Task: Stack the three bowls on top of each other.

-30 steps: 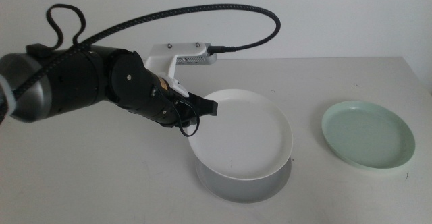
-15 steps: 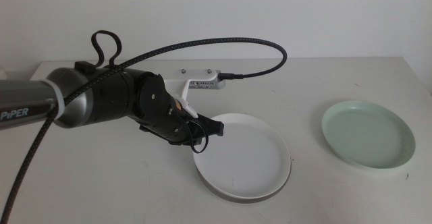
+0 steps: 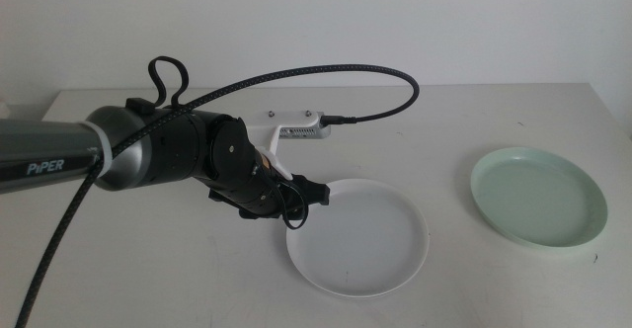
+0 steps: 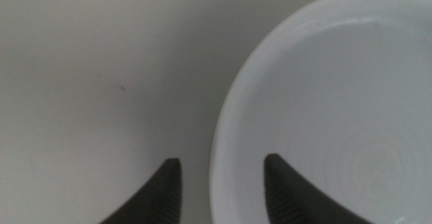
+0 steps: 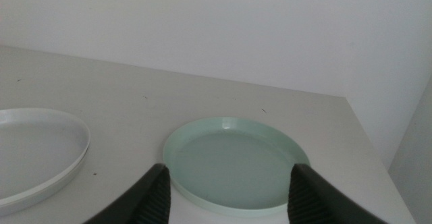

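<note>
The left gripper (image 3: 308, 192) straddles the white bowl's (image 3: 360, 237) rim with jaws slightly apart, near the table's (image 3: 148, 269) front centre; the grey bowl beneath is hidden. The right gripper (image 5: 226, 183), jaws part open, waits by the mint bowl (image 3: 538, 200) at the right edge. That bowl likely goes on the stack next, needing a rim grip.

The only legible text is "PIPER", in white capitals on the grey sleeve of the left arm (image 3: 44, 165), which reaches in over the tabletop's left edge. Nothing else in any view carries readable lettering.
</note>
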Controlling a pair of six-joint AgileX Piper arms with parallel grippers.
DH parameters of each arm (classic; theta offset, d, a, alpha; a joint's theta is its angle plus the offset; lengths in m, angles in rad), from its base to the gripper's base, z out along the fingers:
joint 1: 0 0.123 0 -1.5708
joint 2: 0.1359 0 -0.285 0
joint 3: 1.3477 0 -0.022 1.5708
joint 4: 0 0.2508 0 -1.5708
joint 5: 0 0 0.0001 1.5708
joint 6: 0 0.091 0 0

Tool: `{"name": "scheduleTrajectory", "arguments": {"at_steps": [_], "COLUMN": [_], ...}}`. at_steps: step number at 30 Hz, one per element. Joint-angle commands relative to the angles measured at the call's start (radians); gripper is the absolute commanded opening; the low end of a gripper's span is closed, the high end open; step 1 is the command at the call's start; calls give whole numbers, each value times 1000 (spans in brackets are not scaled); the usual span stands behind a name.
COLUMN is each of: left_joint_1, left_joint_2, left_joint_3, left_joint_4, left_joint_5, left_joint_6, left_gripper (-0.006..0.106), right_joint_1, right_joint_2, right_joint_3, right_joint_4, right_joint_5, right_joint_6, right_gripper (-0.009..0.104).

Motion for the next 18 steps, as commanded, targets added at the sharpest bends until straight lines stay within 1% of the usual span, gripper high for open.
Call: {"name": "scheduleTrajectory", "arguments": {"at_steps": [1, 3, 5, 7, 11, 13, 18], "left_joint_1": [-5, -5, -5, -5, -5, -5, -5], "left_joint_2": [-60, -75, -110, -152, -283, -357, -569], "left_joint_3": [-25, -25, -25, -25, -25, -25, -25], "left_joint_4": [-19, -19, -19, -19, -22, -37, -48], "left_joint_5": [-40, -40, -39, -35, 9, 56, 170], "left_joint_6": [-7, 16, 57, 102, 235, 294, 390], "left_gripper": [62, 81, 96, 105, 105, 105, 105], "right_joint_1": [-4, -4, -4, -4, -4, -4, -4], "right_joint_2": [11, 11, 11, 11, 11, 11, 11], "right_joint_3": [-7, -7, -7, -7, -7, -7, -7], "right_joint_4": [-10, -10, -10, -10, -10, -10, -10], "right_joint_5": [-76, -76, -76, -76, -76, -76, -76], "right_joint_6": [-5, -5, -5, -5, -5, -5, -5], "right_gripper": [45, 45, 45, 45, 45, 45, 45]}}
